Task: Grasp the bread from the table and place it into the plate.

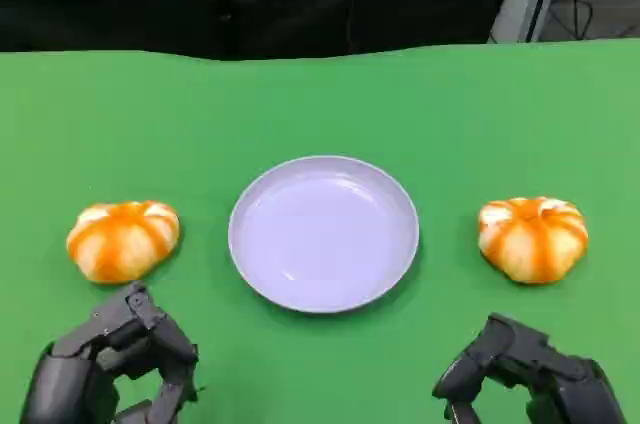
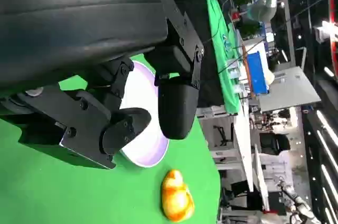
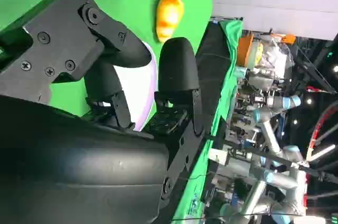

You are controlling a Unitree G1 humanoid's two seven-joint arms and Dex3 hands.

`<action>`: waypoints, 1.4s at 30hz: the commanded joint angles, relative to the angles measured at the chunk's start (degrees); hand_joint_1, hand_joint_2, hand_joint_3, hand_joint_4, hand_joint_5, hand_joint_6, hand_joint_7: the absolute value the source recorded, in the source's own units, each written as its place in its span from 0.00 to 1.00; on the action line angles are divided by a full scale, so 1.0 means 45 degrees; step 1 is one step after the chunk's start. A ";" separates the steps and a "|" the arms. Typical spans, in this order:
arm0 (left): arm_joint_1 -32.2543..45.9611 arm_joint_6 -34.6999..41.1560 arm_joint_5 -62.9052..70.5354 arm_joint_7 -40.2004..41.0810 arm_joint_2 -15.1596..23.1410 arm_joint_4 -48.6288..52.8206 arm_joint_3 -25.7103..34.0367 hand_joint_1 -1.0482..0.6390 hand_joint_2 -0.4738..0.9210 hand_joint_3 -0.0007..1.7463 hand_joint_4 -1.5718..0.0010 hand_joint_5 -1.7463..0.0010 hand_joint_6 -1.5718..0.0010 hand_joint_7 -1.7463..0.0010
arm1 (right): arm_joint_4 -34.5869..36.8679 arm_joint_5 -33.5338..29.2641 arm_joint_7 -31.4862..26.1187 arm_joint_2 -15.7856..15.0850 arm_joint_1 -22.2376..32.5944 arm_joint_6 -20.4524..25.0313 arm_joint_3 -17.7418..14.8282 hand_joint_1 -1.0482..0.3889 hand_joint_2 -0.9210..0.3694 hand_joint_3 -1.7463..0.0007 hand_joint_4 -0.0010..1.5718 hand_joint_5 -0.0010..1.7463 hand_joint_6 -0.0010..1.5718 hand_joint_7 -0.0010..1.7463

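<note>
Currently, going left to right in the head view: left hand (image 1: 115, 364) sits at the near edge of the green table (image 1: 320, 104), fingers curled loosely with a gap between them, holding nothing and touching nothing I can see. Just beyond it lies the left bread (image 1: 123, 239), an orange-and-white striped bun, flat on the cloth, apart from the hand. Middle of the table: the plate (image 1: 323, 232), pale lavender, round, nothing in it. Right of the plate lies the right bread (image 1: 532, 237), same striped look, also on the cloth, outside the plate. Right hand (image 1: 525, 374) is at the near right edge, fingers bent but apart, gripping nothing, clear of the bun. Left wrist view adds the left hand's fingers (image 2: 177, 105) close up, spread with the plate rim (image 2: 150, 155) visible between them, plus the far bun (image 2: 177, 197) beyond the plate and a cluttered lab background off the table edge. Right wrist view shows the right hand's fingers (image 3: 177, 71) apart, a sliver of plate (image 3: 150, 81) between them, a bun (image 3: 169, 12) past it, and other robot arms in the background. No readable writing or brand marks in any view; background signage is too blurred to make out.
</note>
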 commanded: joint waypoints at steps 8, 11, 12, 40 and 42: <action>-0.0029 0.0006 -0.0035 0.0046 0.0166 -0.0083 0.0109 0.64 0.81 0.52 0.52 0.00 0.56 0.08 | 0.0051 -0.0002 -0.0086 -0.0031 -0.0011 -0.0231 -0.0042 0.67 0.43 0.28 0.44 0.93 0.48 0.77; -0.0037 -0.0023 -0.0050 0.0032 0.0170 -0.0061 0.0110 0.64 0.81 0.52 0.52 0.00 0.57 0.08 | 0.0051 0.0003 -0.0084 -0.0031 -0.0011 -0.0228 -0.0043 0.67 0.43 0.28 0.44 0.93 0.48 0.77; -0.0037 -0.0024 -0.0051 0.0032 0.0170 -0.0061 0.0109 0.64 0.81 0.52 0.52 0.00 0.57 0.08 | 0.0051 0.0003 -0.0084 -0.0031 -0.0011 -0.0229 -0.0043 0.67 0.43 0.28 0.44 0.93 0.48 0.77; -0.3437 0.4073 0.6394 -0.0109 0.4057 -0.0570 0.0193 0.35 1.00 0.03 0.82 0.78 0.76 0.97 | -0.0221 -0.0036 -0.0181 0.0042 0.0211 0.0028 0.0161 0.66 0.43 0.29 0.43 0.93 0.48 0.77; -0.4028 0.4470 0.7386 -0.0124 0.4576 -0.0250 -0.0097 0.34 1.00 0.02 0.85 0.82 0.77 0.99 | -0.0186 -0.0100 -0.0206 0.0028 0.0193 -0.0026 0.0142 0.66 0.43 0.28 0.44 0.93 0.48 0.77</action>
